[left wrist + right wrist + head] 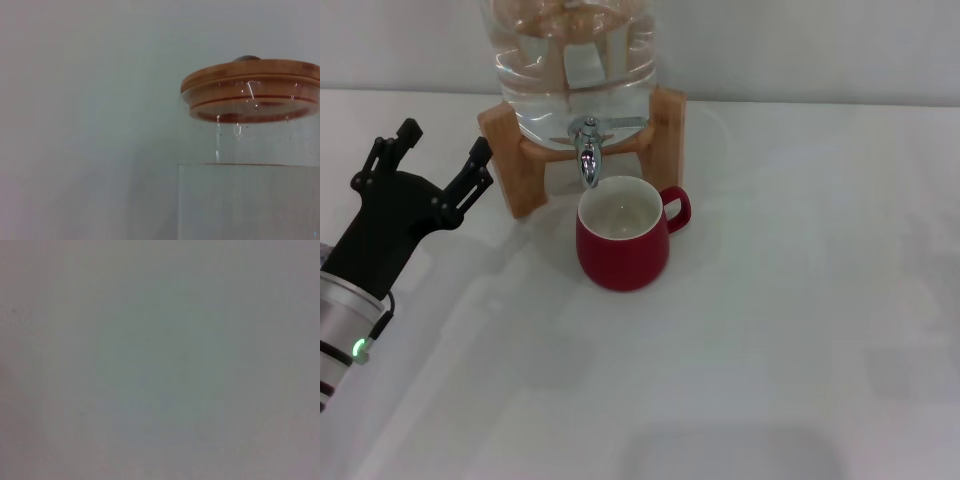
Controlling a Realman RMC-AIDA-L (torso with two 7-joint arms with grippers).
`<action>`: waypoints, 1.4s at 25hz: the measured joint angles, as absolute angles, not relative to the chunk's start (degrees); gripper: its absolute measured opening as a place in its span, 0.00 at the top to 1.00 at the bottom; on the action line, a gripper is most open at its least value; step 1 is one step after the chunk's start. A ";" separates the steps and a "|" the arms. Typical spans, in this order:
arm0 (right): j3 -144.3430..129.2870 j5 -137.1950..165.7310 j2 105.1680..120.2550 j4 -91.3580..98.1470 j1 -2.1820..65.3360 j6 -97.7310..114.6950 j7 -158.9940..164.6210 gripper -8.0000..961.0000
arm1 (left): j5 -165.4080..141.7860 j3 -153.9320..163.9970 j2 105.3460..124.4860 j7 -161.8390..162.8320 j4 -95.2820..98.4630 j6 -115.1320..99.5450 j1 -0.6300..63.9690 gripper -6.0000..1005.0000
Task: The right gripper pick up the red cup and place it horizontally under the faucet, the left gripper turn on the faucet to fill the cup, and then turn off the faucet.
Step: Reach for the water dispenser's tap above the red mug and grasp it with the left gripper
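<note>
The red cup [622, 248] stands upright on the white table, directly below the chrome faucet [587, 148]; its handle points to the right. The faucet sticks out from a clear water jug [570, 60] resting in a wooden stand [516, 165]. I see no stream of water. My left gripper [442, 160] hovers to the left of the stand, open and empty, its black fingers spread and pointing toward the jug. The left wrist view shows the jug's wooden lid [252, 90] and clear wall. My right gripper is out of view; its wrist view shows only a blank surface.
The white table [800, 320] stretches to the right of and in front of the cup. A pale wall runs behind the jug.
</note>
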State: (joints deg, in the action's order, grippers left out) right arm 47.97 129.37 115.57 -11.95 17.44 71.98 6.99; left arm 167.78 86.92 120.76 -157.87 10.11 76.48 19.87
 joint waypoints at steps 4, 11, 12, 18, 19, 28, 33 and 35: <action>43.99 129.46 115.58 -11.96 18.02 71.95 7.02 0.57 | 167.78 86.92 120.75 -157.82 10.11 76.54 19.70 0.11; 35.83 129.50 115.55 -11.99 20.75 67.60 7.04 0.58 | 167.78 87.11 120.76 -157.88 10.04 76.58 19.68 0.11; 34.28 129.49 115.54 -11.98 21.22 67.05 6.97 0.58 | 167.78 87.12 120.76 -157.90 10.03 76.60 19.68 0.11; 32.32 129.48 115.59 -12.49 21.72 66.78 6.57 0.57 | 167.78 87.13 120.76 -158.07 10.06 77.55 19.68 0.11; 32.33 129.47 115.59 -12.56 21.72 67.09 6.55 0.57 | 167.78 87.10 120.75 -158.08 10.07 78.14 19.69 0.11; 32.25 129.33 115.58 -12.67 21.44 68.16 6.81 0.56 | 167.69 87.23 120.52 -157.92 10.73 83.60 19.50 0.11; 32.21 129.23 115.58 -12.66 21.11 68.16 6.90 0.55 | 167.69 87.17 120.49 -157.75 10.81 87.35 18.84 0.11; 32.20 129.20 115.57 -12.65 21.01 68.18 6.91 0.55 | 167.69 87.07 120.49 -157.73 10.82 88.37 18.75 0.11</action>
